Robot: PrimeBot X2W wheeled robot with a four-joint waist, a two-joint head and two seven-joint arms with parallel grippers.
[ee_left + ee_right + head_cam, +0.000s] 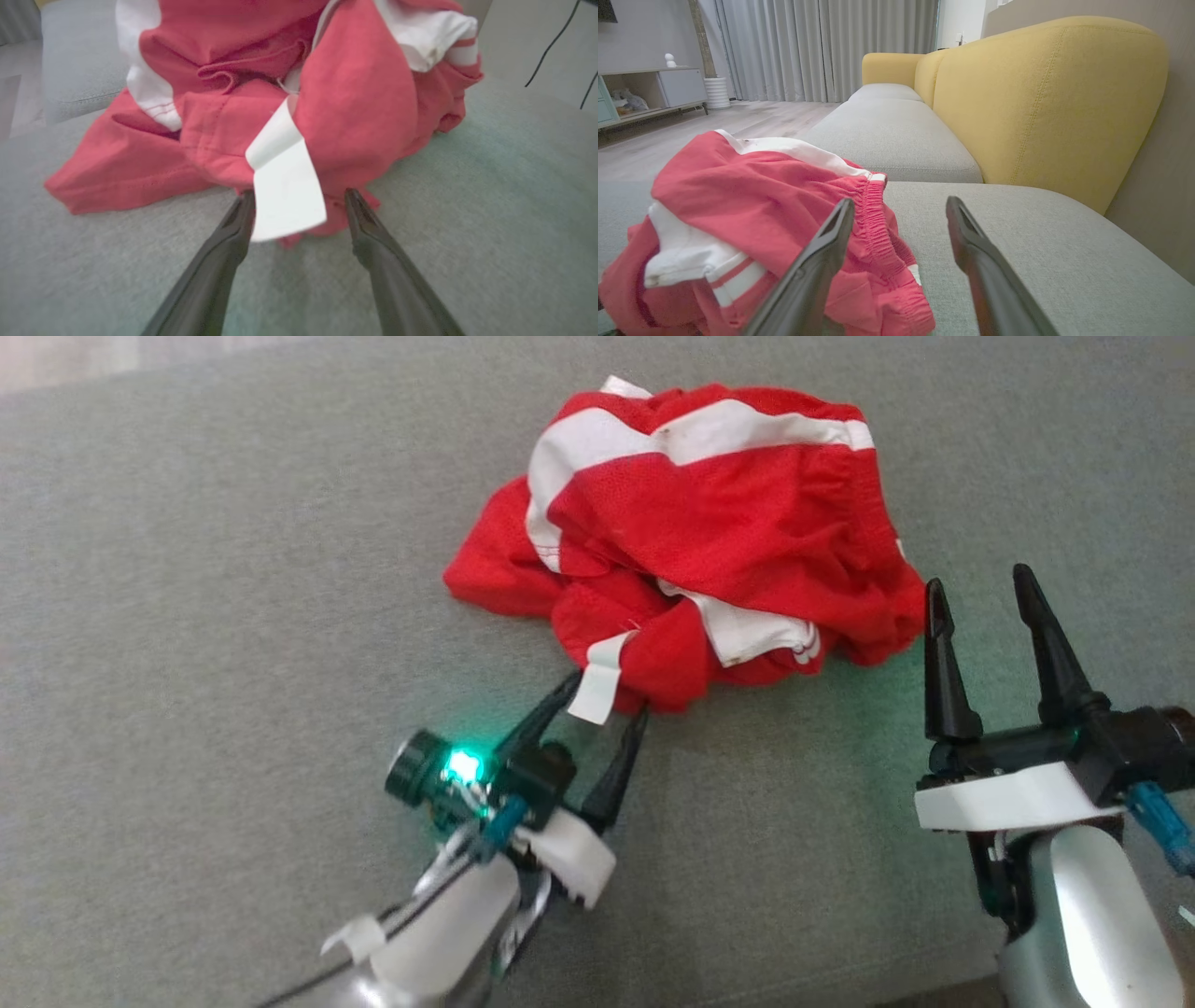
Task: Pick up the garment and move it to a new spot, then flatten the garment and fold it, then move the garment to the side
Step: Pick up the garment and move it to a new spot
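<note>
L claw (299, 192) open wide, astride garment (355, 102)

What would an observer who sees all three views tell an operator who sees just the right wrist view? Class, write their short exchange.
Operator: Where is the left gripper?
Observer: The left gripper sits at the near edge of the crumpled garment, pointing into it.
Operator: Is it gripping the cloth?
Observer: No. Its jaws are open, and a white label on the garment lies between its spread fingers, ungripped.
</note>
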